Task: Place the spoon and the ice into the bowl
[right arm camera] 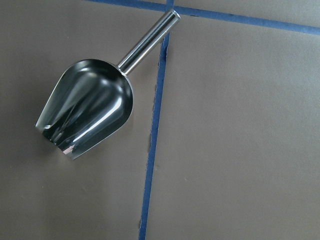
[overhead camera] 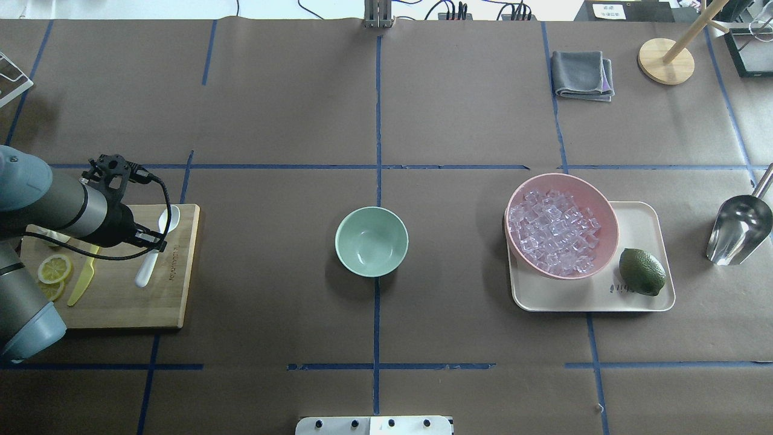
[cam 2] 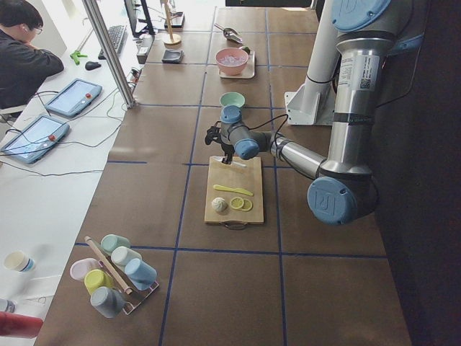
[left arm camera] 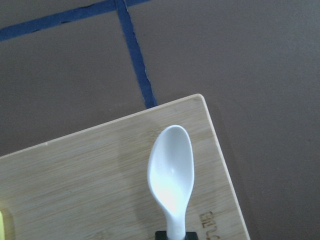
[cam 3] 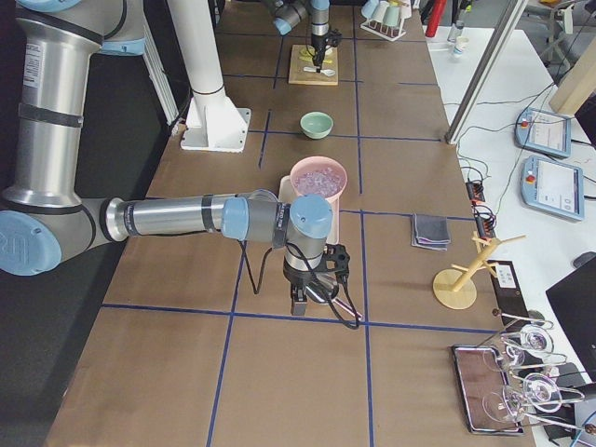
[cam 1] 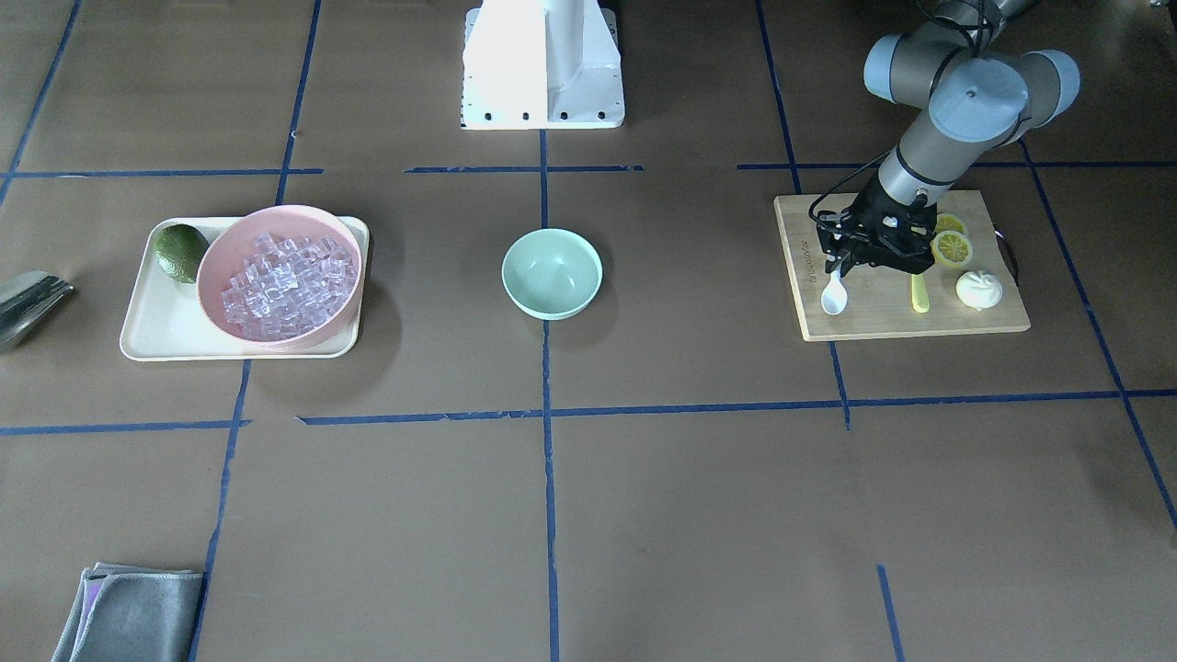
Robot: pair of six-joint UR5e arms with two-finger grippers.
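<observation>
Overhead exterior view, nearest row first, then farther back, across a brown paper worktop (overhead camera: 272,121) marked with blue tape lines. At near left, a wooden cutting board (overhead camera: 133,308) carrying lemon slices (overhead camera: 54,269), a yellow knife (overhead camera: 81,281) and the small white spoon (overhead camera: 169,219), lying flat near the board's right edge with its scoop pointing away. Over the board, the left gripper (overhead camera: 151,240), its fingers pressed together on the spoon's handle just behind the scoop, as seen in the left wrist view. At centre, well apart from the board, the mint-green bowl (overhead camera: 371,241), upright. To the right, a cream tray (overhead camera: 640,217) holding a pink bowl (overhead camera: 604,202) heaped with cubes of clear ice (overhead camera: 552,235), and a dark green lime (overhead camera: 642,272) beside it at the tray's near right corner. Further right, off the tray, a metal scoop (overhead camera: 738,229) lying on the worktop. Visible only in the exterior right view, the right gripper (cam 3: 315,293), hanging above that scoop; its fingers are wide open. Farthest back, a folded grey cloth (overhead camera: 583,74) and a round wooden stand (overhead camera: 666,60).
</observation>
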